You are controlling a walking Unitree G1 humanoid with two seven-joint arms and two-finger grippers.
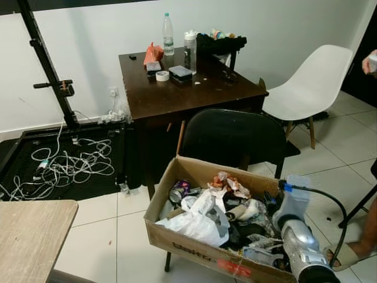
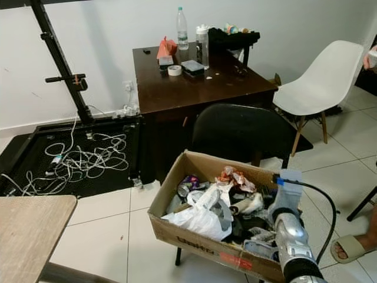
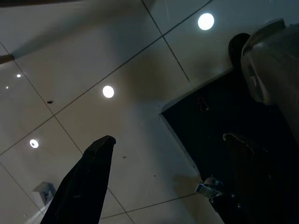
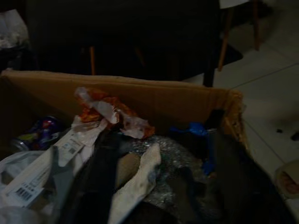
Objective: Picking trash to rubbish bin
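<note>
Trash [image 1: 203, 215] heaped in cardboard box [image 1: 194, 243]

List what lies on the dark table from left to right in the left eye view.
Orange bag → tape roll → clear water bottle → dark flat case → white-lidded bottle → black bag.

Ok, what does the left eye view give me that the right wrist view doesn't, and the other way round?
Left eye view alone: the dark wooden table with a water bottle and tape roll, the white chair, cables on the floor, and the right arm reaching over the box. Right wrist view alone: a close look at barcode labels on the long white carton. Both: the cardboard box, the crushed can, the orange-and-white wrapper, the black chair behind.
</note>
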